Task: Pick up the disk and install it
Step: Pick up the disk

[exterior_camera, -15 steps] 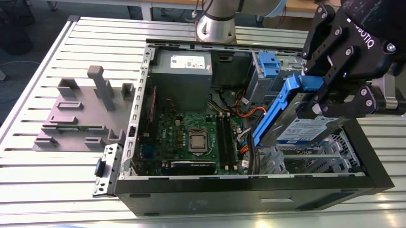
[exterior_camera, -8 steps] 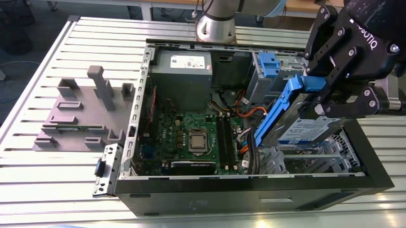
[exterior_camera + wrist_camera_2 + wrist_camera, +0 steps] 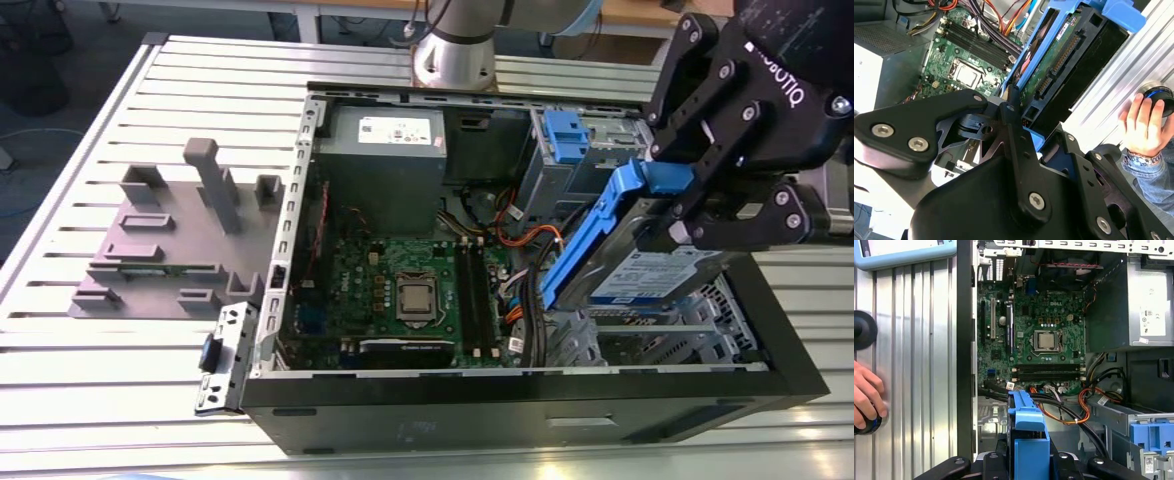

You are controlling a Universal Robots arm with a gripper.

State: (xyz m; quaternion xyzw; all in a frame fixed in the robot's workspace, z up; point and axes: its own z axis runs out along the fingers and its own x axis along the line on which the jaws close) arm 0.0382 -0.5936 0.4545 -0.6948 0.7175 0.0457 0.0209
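Note:
The disk [image 3: 650,274] is a silver drive with a white-and-blue label, framed by blue caddy rails. It hangs tilted over the open computer case [image 3: 534,385], at the exterior view's right. My black gripper [image 3: 677,215] is shut on its upper end. In the second wrist view the disk [image 3: 1064,65] shows its connector edge and green board, with the gripper [image 3: 1016,122] clamped on its blue rail. In the first wrist view the blue caddy [image 3: 1029,435] sticks out from the gripper [image 3: 1029,466] above the case's cable area.
A blue bracket [image 3: 567,135] sits on the grey drive bay at the case's back right. The motherboard [image 3: 400,290] and orange cables [image 3: 1079,412] lie below. A grey slotted holder [image 3: 174,240] stands on the ribbed table. A person's hand [image 3: 1144,125] rests on a knob beside the case.

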